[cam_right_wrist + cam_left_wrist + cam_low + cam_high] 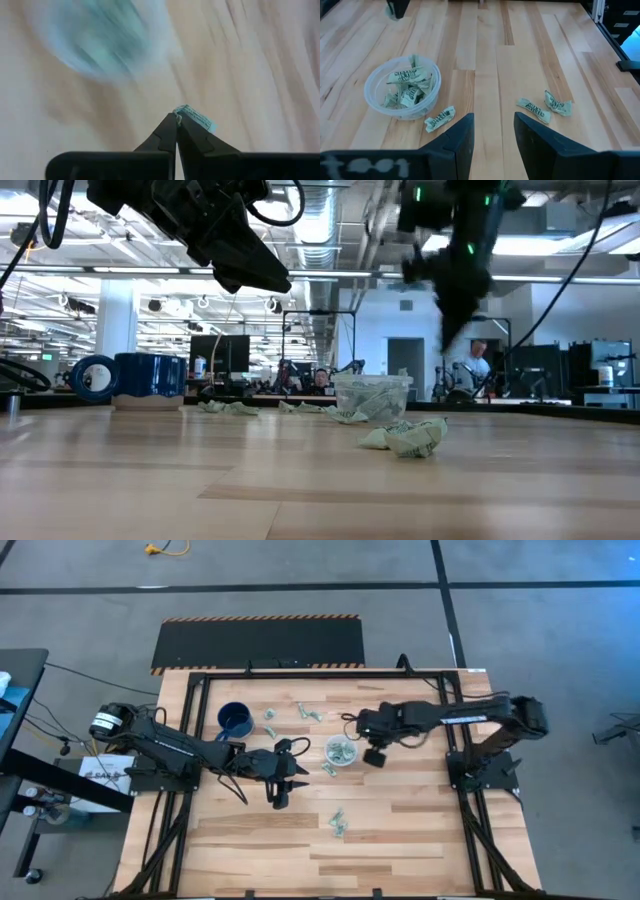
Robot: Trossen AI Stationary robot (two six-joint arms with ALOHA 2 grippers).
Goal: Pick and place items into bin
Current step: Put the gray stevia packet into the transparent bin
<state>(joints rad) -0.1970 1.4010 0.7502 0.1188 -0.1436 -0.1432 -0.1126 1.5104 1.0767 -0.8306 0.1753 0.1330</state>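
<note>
the table (pixel 400 830) is pale wood in long planks, smooth with a soft sheen and visible grain. the cup (pixel 402 87) is thin clear plastic with cloudy whitish walls, and the wrapped pieces (pixel 534 108) inside it and next to it are crinkly, printed green-and-white wrappers. the mug (pixel 150 379) looks glossy dark blue, and the left gripper's fingers (pixel 462 140) are matt dark plastic.

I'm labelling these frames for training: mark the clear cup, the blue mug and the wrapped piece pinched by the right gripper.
clear cup (pixel 376 98): left wrist view, on its translucent wall.
blue mug (pixel 235 720): high view, on its rim.
wrapped piece (pixel 196 117): right wrist view, on the part sticking out past the fingertips of the right gripper (pixel 176 118).
</note>
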